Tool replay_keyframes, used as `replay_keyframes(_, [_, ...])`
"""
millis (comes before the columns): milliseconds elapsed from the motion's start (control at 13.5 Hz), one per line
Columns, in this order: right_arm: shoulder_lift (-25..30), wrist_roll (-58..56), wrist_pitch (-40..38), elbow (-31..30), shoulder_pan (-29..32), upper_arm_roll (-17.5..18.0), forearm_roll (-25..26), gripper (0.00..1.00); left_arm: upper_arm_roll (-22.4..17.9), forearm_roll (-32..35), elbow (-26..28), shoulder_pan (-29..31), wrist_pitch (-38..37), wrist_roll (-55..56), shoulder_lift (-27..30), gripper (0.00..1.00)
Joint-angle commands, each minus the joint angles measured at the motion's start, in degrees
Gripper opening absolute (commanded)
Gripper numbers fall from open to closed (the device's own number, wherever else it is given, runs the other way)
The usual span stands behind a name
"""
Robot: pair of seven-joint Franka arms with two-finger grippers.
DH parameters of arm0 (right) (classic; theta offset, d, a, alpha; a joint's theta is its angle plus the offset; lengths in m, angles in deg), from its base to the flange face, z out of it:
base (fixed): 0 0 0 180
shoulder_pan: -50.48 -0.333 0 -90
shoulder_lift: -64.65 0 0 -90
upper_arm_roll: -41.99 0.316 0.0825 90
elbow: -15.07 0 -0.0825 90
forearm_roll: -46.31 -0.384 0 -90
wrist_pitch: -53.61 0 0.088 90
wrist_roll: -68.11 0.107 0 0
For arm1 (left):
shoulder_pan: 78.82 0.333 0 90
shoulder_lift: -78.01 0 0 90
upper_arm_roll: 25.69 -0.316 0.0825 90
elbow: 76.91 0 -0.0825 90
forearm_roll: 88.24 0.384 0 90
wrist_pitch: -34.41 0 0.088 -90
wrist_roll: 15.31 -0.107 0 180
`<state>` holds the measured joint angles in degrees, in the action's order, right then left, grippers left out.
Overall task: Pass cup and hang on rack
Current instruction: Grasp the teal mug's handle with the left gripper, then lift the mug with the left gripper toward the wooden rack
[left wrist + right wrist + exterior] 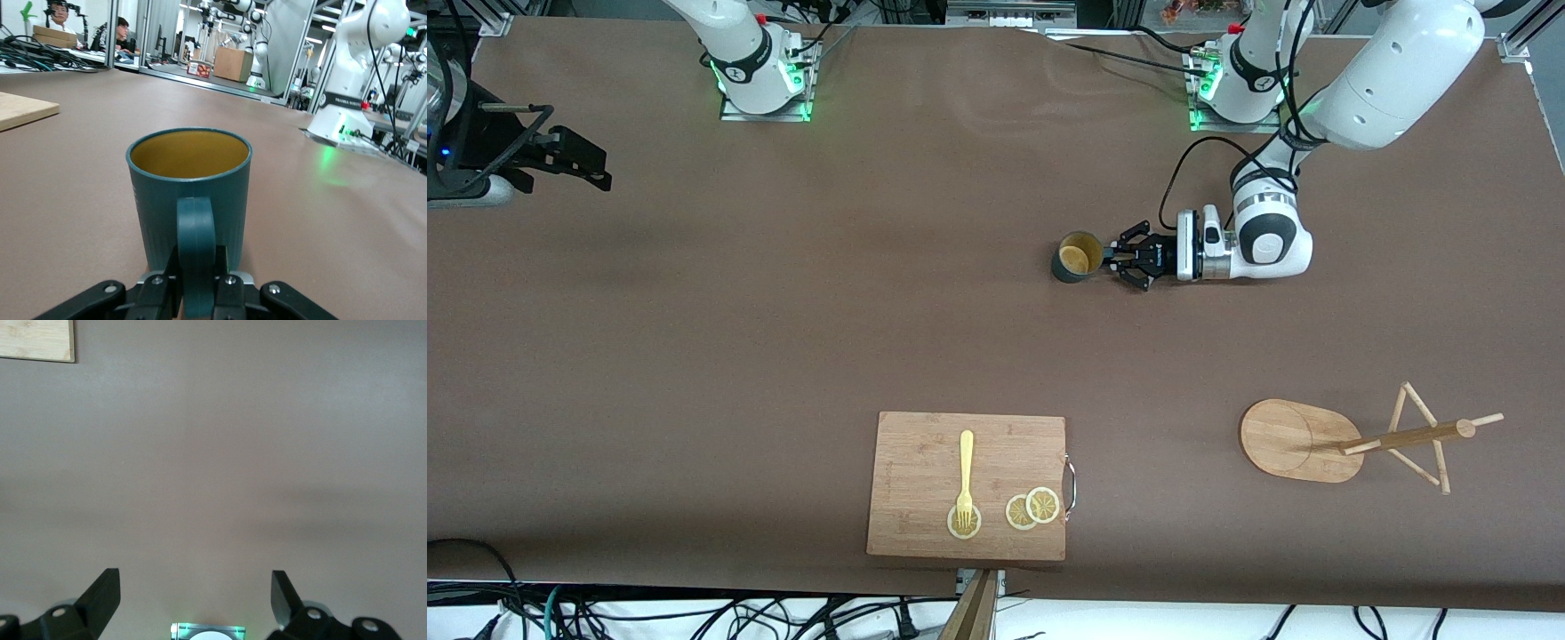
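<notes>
The dark teal ribbed cup (1074, 258) stands upright on the brown table, yellowish-tan inside showing. My left gripper (1113, 257) lies low at the table beside it, on the side toward the left arm's end, shut on the cup's loop handle. In the left wrist view the cup (190, 193) fills the middle and the fingers (155, 283) clamp the handle (196, 253) from both sides. The bamboo rack (1325, 440) stands nearer the front camera, toward the left arm's end, oval base flat, pegs bare. My right gripper (193, 581) is open and empty over bare table; it shows at the upper left of the front view.
A bamboo cutting board (967, 484) with a yellow fork (966, 471) and lemon slices (1032, 508) lies near the table's front edge. My black right gripper is at the right arm's end. The right arm's base (340, 120) shows in the left wrist view.
</notes>
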<state>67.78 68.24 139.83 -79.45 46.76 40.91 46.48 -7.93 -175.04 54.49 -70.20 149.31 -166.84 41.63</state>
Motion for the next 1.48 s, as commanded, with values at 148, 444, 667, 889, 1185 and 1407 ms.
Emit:
replay_keyframes(148, [-0.8, 0.5, -1.3, 1.7, 0.1, 0.4, 0.3, 1.0, -0.2, 7.0, -0.2, 5.8, -5.0, 17.1, 9.0, 0.0])
replay_keyframes(444, [-0.8, 0.3, -1.4, 1.7, 0.1, 0.4, 0.3, 1.0, -0.5, 24.4, -2.5, 17.4, -12.7, 28.9, 14.8, 0.0])
replay_keyframes(667, [-0.8, 0.1, -1.7, 1.6, 0.2, 0.3, 0.2, 1.0, -0.5, 35.4, -9.7, 29.0, -20.2, 38.1, 14.1, 0.0])
replay_keyframes(889, [-0.8, 0.1, -2.6, 1.6, 0.2, 0.3, 0.2, 1.0, -0.5, 37.9, -17.2, 35.4, -26.5, 51.4, 13.0, 0.0])
replay_keyframes(1185, [-0.8, 0.0, -2.7, 1.6, 0.2, 0.3, 0.3, 1.0, -0.4, 36.4, -25.2, 36.8, -29.6, 71.8, 8.6, 0.0])
replay_keyframes(1407, [-0.8, 0.0, -2.7, 1.6, 0.2, 0.3, 0.3, 1.0, -0.4, 33.2, -28.6, 37.2, -29.7, 86.4, 6.1, 0.0])
